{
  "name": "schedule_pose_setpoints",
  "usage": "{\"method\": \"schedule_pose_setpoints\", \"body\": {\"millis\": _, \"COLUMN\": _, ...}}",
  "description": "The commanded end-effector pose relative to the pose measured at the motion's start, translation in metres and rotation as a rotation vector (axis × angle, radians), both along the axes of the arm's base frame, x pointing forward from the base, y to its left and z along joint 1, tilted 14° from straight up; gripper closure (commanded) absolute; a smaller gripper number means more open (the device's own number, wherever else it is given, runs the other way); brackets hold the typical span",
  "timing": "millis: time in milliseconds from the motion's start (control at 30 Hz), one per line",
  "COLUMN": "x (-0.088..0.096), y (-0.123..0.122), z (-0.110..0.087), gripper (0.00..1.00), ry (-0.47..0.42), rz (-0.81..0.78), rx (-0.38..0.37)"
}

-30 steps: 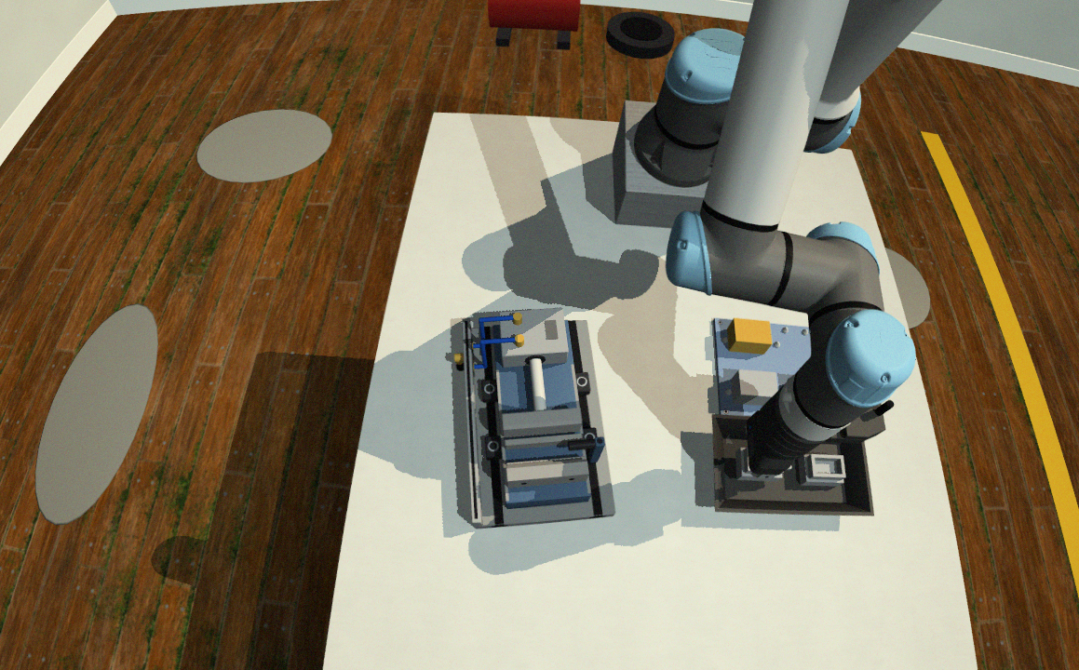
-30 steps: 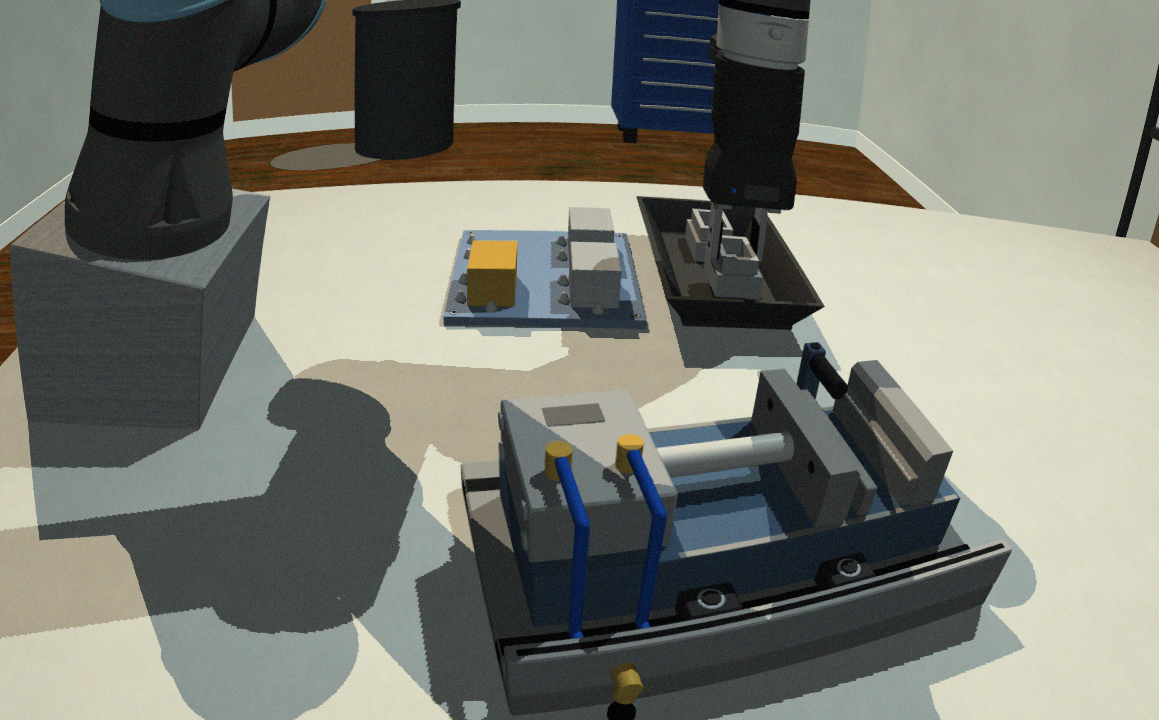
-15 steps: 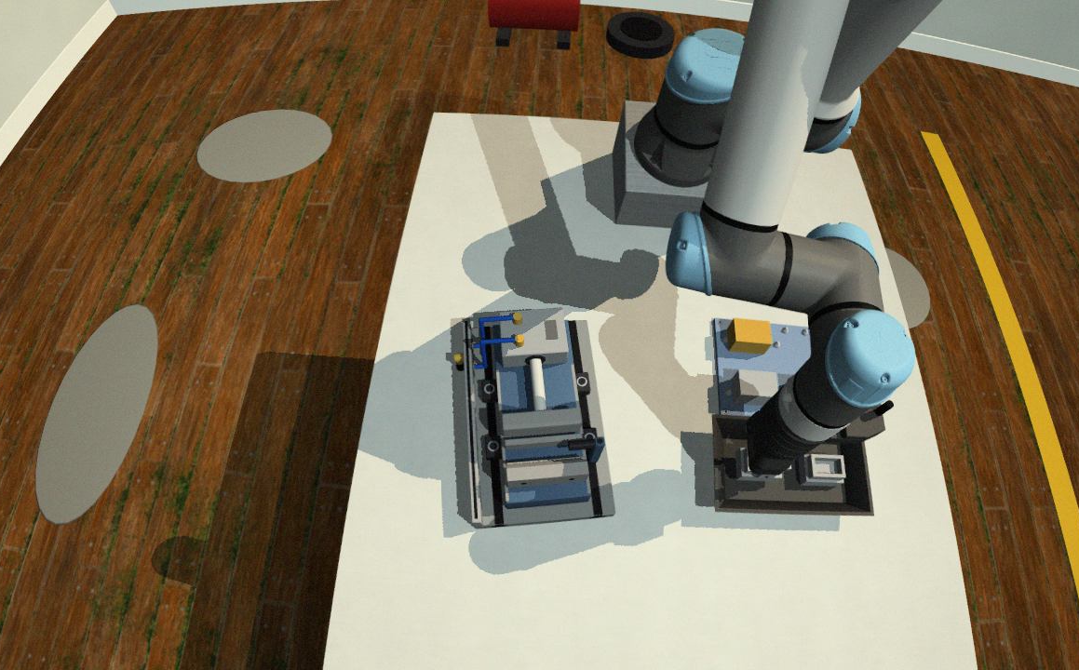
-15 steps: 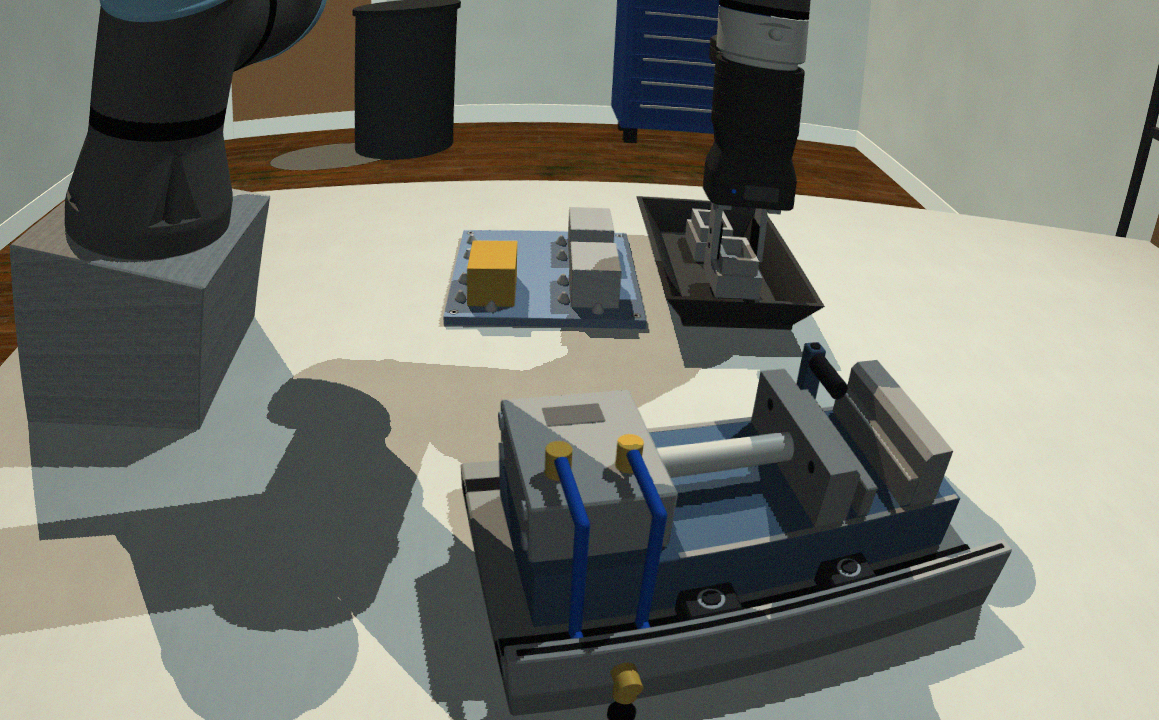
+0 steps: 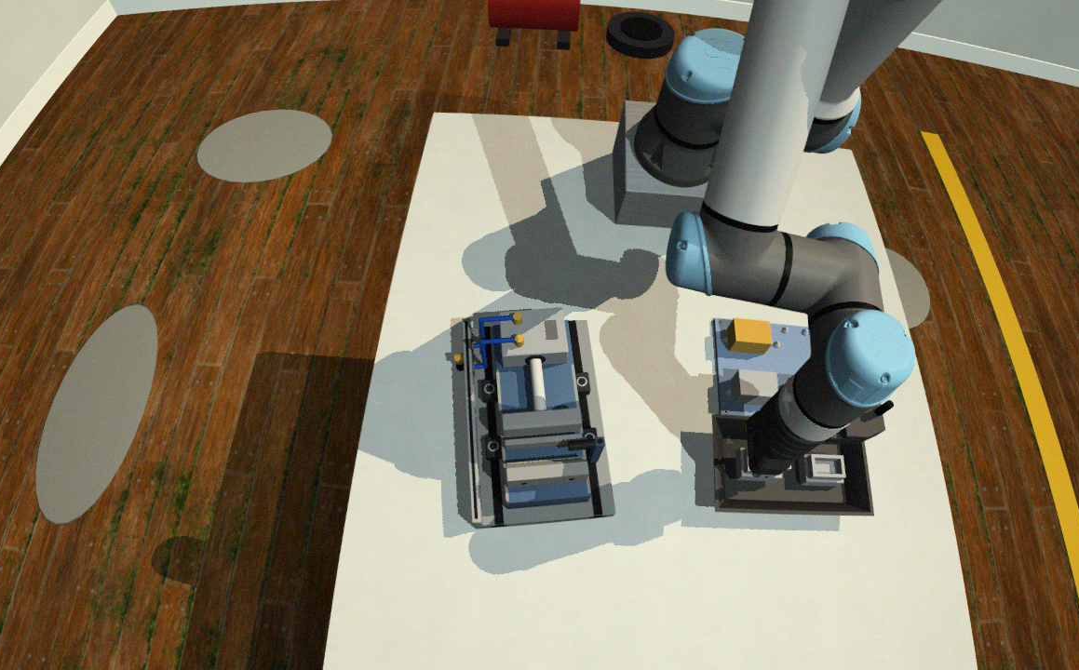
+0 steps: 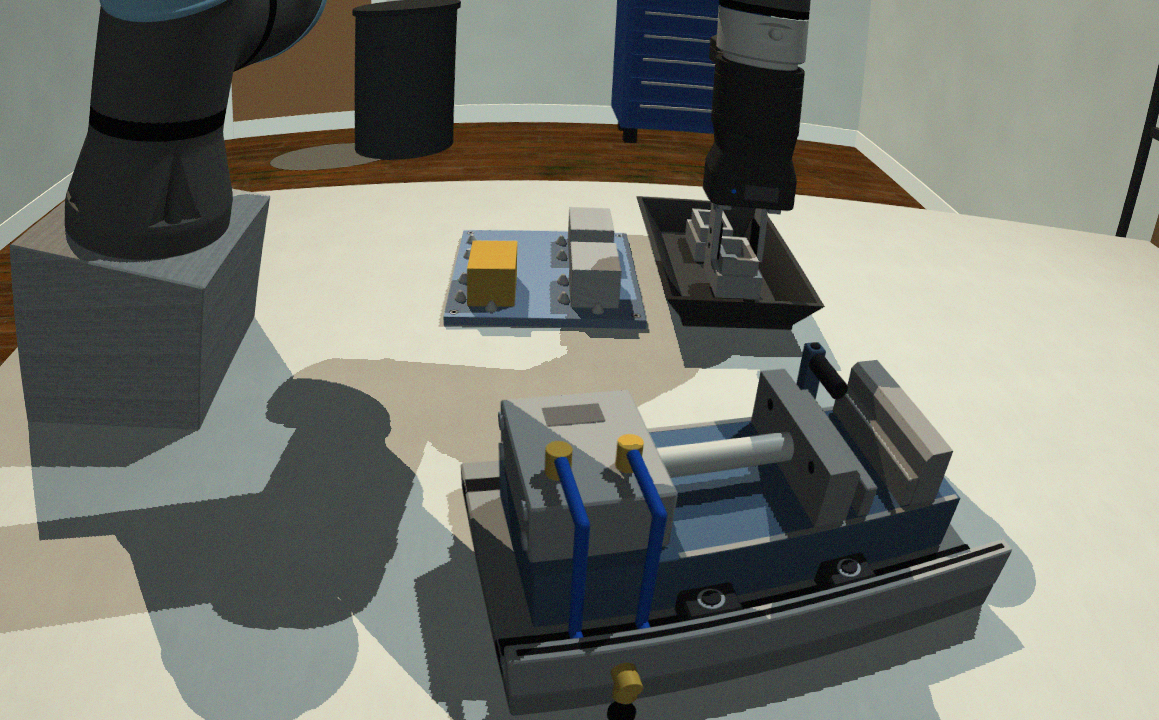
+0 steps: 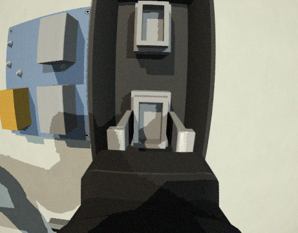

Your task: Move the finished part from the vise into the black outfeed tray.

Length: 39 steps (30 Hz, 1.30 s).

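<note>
My gripper (image 7: 150,121) is shut on the finished part (image 7: 150,122), a grey block with a pocket on top. It holds the part low inside the black outfeed tray (image 7: 150,65), at the near end in the wrist view. I cannot tell whether the part touches the tray floor. A second pocketed block (image 7: 152,28) lies at the tray's far end, apart from the held one. In the exterior view, my gripper (image 6: 735,234) stands upright over the tray with the held part (image 6: 738,265) below it. The vise (image 5: 539,424) stands left of the tray, and nothing is between its jaws (image 6: 856,447).
A blue fixture plate (image 6: 545,279) beside the tray carries a yellow block (image 6: 491,270) and two plain grey blocks (image 6: 596,279). The arm's grey pedestal (image 6: 131,331) stands at the table's far side. The tray walls rise around the held part.
</note>
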State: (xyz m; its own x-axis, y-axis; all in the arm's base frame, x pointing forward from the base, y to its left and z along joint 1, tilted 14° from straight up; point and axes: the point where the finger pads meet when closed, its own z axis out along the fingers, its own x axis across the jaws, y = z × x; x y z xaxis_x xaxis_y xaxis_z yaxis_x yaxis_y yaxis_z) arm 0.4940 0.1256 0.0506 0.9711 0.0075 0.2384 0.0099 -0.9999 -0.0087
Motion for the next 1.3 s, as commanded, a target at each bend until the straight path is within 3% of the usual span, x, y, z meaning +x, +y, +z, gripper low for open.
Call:
{"method": "schedule_pose_setpoints", "body": {"millis": 0, "x": 0.0004, "y": 0.0000, "z": 0.0006, "gripper": 1.00, "ry": -0.002, "rz": 0.000, "rx": 0.000}}
{"method": "schedule_pose_setpoints", "body": {"millis": 1267, "x": 0.0025, "y": 0.0001, "z": -0.0081, "gripper": 1.00, "ry": -0.002, "rz": 0.000, "rx": 0.000}}
